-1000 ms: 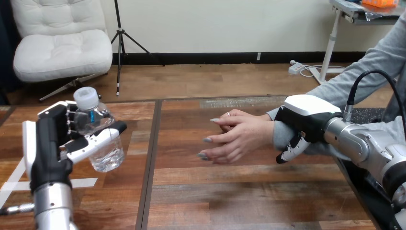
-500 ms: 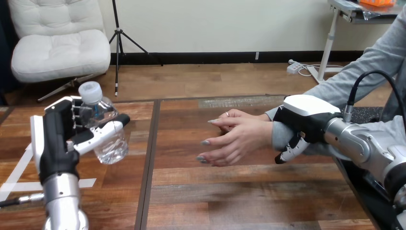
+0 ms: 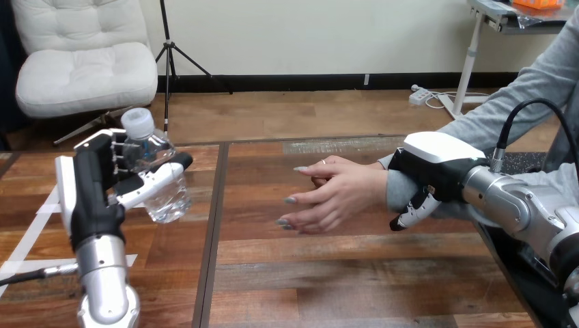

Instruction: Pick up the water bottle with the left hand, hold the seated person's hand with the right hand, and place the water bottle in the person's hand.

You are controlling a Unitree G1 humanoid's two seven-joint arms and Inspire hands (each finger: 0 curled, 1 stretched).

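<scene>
One water bottle point(image 3: 162, 188), clear with a white cap point(image 3: 136, 121), sits clamped in the robot's left hand point(image 3: 92, 198). That hand's fingers point(image 3: 115, 152) curl round the far side of the bottle's upper body, and the thumb point(image 3: 156, 179) crosses its near side, so the bottle is pinched between them. It stands nearly upright, leaning a little toward the palm, cap uppermost and just above the fingertips. Its base hangs below the thumb, raised off the worktop point(image 3: 341, 273). The left forearm reaches forward almost level behind the hand.

Well to the right of those fingers, apart from the bottle, is the person's hand point(image 3: 338, 198). It hovers over the middle of the worktop, open, with its own fingers stretched loosely toward the bottle and the palm turned sideways.

At the person's wrist point(image 3: 394, 193), covered by a grey sleeve, lies the robot's right hand point(image 3: 437, 167). Its white back rests over the top of the wrist, and its fingers point(image 3: 410, 215) wrap down the near side and curl under it, closed on the wrist. The person's open hand reaches out just beyond these fingers, between them and the bottle.
</scene>
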